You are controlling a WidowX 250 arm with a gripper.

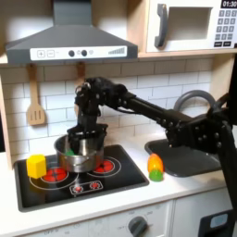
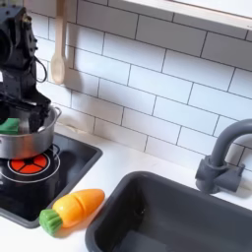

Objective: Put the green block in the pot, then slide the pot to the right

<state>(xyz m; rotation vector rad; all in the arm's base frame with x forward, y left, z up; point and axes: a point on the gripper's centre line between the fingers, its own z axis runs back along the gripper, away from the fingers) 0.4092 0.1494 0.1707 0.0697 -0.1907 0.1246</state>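
The shiny steel pot [image 1: 81,155] [image 2: 28,144] stands on the black toy stove [image 1: 116,176], between the two burners in the first exterior view. My gripper [image 1: 82,139] [image 2: 30,110] hangs straight down into the pot's mouth. The green block [image 2: 10,125] shows at rim level on the pot's left side in the second exterior view, right beside my fingers. In the first exterior view a hint of green [image 1: 69,152] shows inside the pot. The pot hides the fingertips, so I cannot tell whether they grip the block.
A yellow block [image 1: 35,166] sits on the stove at the first exterior view's left. An orange-and-green toy [image 1: 155,167] [image 2: 72,210] lies on the counter between the stove and the sink [image 2: 167,212]. A faucet [image 2: 221,157] rises behind the sink.
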